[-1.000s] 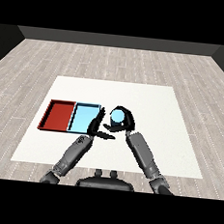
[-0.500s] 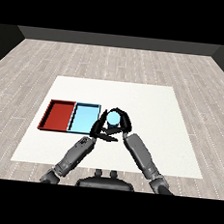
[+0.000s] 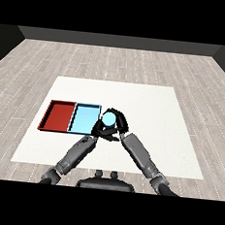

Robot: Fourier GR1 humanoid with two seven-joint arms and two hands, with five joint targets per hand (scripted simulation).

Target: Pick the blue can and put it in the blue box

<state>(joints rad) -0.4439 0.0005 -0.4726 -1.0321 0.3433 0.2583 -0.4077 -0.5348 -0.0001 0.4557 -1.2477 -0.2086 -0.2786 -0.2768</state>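
The blue can [image 3: 108, 119] shows as a light blue round top just right of the light blue tray [image 3: 84, 117], at its right edge. My right hand [image 3: 118, 122] is curled round the can, with fingers arching over its far side. My left hand [image 3: 99, 129] lies low in front of the can, right under the right hand; its fingers are hard to make out against the other black hand. The red tray [image 3: 59, 116] sits to the left of the blue one.
Both trays lie side by side on the left half of the white table [image 3: 148, 113]. My two forearms cross toward the middle, meeting at the can.
My right hand has carried the can leftward, from well right of the blue tray to its right edge. The left hand has stayed close beneath it.
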